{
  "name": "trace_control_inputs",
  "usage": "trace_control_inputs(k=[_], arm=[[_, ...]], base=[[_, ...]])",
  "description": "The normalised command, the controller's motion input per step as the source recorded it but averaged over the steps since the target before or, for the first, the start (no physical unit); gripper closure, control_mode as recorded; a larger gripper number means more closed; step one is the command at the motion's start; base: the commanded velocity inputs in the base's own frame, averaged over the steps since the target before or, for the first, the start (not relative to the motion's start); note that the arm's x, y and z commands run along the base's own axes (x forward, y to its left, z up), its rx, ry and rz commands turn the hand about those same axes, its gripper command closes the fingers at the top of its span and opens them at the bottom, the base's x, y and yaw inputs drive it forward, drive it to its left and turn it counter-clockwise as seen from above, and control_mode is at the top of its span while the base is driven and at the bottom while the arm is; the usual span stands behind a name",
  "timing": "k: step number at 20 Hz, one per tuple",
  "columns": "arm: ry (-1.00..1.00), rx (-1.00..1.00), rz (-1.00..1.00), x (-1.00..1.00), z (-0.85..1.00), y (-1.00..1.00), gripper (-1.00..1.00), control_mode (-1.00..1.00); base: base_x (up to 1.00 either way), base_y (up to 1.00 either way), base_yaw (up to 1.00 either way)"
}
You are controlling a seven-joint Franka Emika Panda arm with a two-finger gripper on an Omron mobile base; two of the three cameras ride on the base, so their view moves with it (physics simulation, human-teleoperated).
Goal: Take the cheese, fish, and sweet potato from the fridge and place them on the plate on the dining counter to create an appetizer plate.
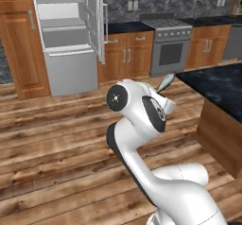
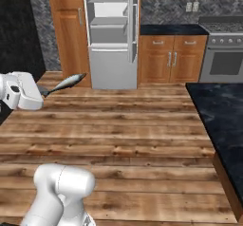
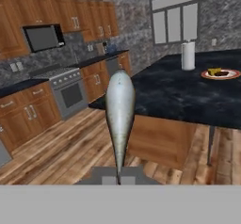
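Observation:
A slender grey fish [image 3: 120,105] juts forward from my gripper [image 3: 118,176], which is shut on its tail. The same fish [image 1: 165,82] pokes out past the hand over the wooden floor, and it shows again as the fish [image 2: 69,82] ahead of my gripper [image 2: 44,92]. The black marbled dining counter [image 3: 183,96] lies ahead to the right. On its far side sits the red-rimmed plate [image 3: 205,75] with the yellow cheese [image 3: 214,71] and the dark sweet potato [image 3: 226,73] on it. The fridge [image 1: 71,68] stands open at the back, its white shelves bare.
A white cylinder [image 3: 188,55] stands on the dining counter [image 1: 217,89] beside the plate. A steel stove [image 1: 168,44] and wooden cabinets [image 1: 125,54] line the back wall. Wooden floor [image 2: 123,125] stretches between the fridge [image 2: 111,68] and the dining counter [image 2: 223,120].

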Motion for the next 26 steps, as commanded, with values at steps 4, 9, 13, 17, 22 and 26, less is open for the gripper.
trace_control_inputs(k=[4,9,13,17,22,26], arm=[[0.00,0.00,0.00,0.00,0.00,0.00,1.00,1.00],[0.00,0.00,0.00,0.00,0.00,0.00,1.00,1.00],[0.00,0.00,0.00,0.00,0.00,0.00,1.00,1.00],[0.00,0.00,0.00,0.00,0.00,0.00,1.00,1.00],[0.00,0.00,0.00,0.00,0.00,0.00,1.00,1.00],[0.00,0.00,0.00,0.00,0.00,0.00,1.00,1.00]], base=[[-1.00,-0.28,0.00],[-1.00,-0.31,0.00],[-1.00,-0.48,0.00],[-0.95,-0.63,0.00],[-0.86,-0.67,0.00],[-0.51,-0.73,0.00]])
